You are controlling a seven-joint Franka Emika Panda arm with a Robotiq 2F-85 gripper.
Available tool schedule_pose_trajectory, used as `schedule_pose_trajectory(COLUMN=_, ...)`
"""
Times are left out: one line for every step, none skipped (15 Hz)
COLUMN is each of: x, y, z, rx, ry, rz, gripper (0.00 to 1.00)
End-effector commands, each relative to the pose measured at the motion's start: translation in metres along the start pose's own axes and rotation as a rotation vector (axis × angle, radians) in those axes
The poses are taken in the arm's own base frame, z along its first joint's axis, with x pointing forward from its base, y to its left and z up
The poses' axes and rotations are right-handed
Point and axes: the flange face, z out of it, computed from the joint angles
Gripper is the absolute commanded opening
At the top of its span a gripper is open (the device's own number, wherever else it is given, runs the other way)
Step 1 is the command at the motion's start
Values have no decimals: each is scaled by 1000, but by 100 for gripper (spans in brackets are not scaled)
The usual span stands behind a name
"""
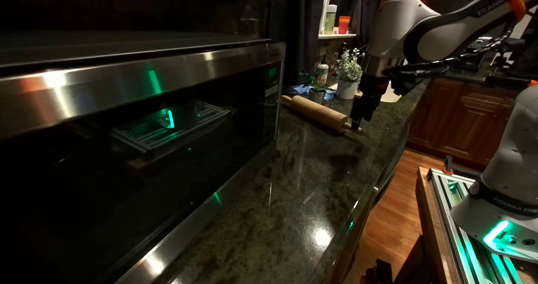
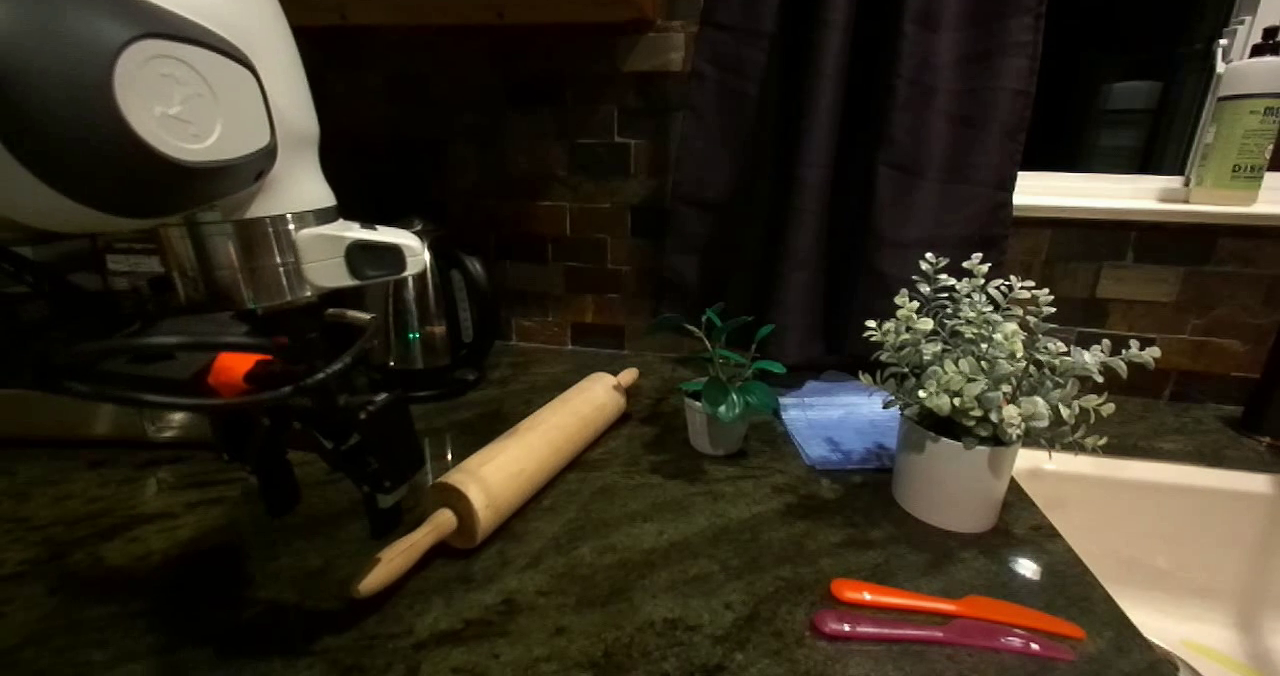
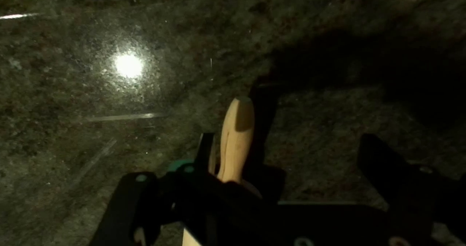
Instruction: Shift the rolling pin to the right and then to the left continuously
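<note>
At the left in an exterior view, my tool (image 2: 333, 518) hangs by the near handle (image 2: 405, 556) of the rolling pin (image 2: 535, 461), its fingers (image 2: 386, 501) spread apart with nothing clamped. The wrist view shows that handle lying between them, close beside one; whether they touch, I can't say. What looks like a metal kettle (image 2: 412, 316) stands behind. Further right, the rolling pin itself rests aslant on the dark tabletop (image 2: 640, 606), its far end near the small potted plant (image 2: 722, 401). Beyond come blue sheets (image 2: 840, 426), an orange knife (image 2: 950, 606), a purple knife (image 2: 940, 633) and a bushy plant (image 2: 965, 426), then the sink (image 2: 1160, 516). How many passes are done doesn't show; a continuous right-and-left motion leaves no mark in one moment. I judge it unfinished: the rolling pin isn't held, so a push or grip is likely needed, then shifts right and back left.
</note>
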Motion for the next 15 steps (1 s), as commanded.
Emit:
schedule_pose_trajectory(x=1, y=0, z=2, rx=2, ry=0, rz=2, gripper=100)
schedule_pose_trajectory(x=2, y=0, z=4, rx=2, ry=-2, rz=4, gripper=100)
schedule_pose_trajectory(x=2, y=0, z=5, rx=3, ry=-3, rz=5, gripper=100)
schedule_pose_trajectory(x=2, y=0, z=6, rx=3, ry=-4, rz=6, gripper=100)
schedule_pose_trajectory(x=2, y=0, z=5, rx=3, ry=-4, rz=6, gripper=100)
schedule_pose_trajectory(x=2, y=0, z=5, rx=3, ry=-4, rz=6, gripper=100)
schedule_pose_trajectory(x=3, y=0, z=5, rx=3, ry=-3, rz=7, gripper=100)
schedule_pose_trajectory(x=3, y=0, z=5, rx=3, ry=-3, rz=7, gripper=100)
schedule_pose_trajectory(x=3, y=1, z=7, rx=-1, ry=-8, rz=13, gripper=100)
schedule_pose_trajectory(x=3, y=2, z=9, rx=0, ry=-11, rz=20, gripper=100)
schedule_pose_trajectory(x=5, y=3, z=10, rx=-4, ry=-3, rz=24, gripper=100)
schedule_pose_trajectory(x=6, y=4, z=12, rx=-5, ry=2, rz=32, gripper=100)
schedule_pose_trajectory(x=7, y=5, z=13, rx=-7, ry=4, rz=37, gripper=100)
schedule_pose_trajectory(x=8, y=6, z=15, rx=-2, ry=7, rz=42, gripper=100)
schedule_pose_trajectory(x=10, y=7, z=16, rx=1, ry=16, rz=48, gripper=100)
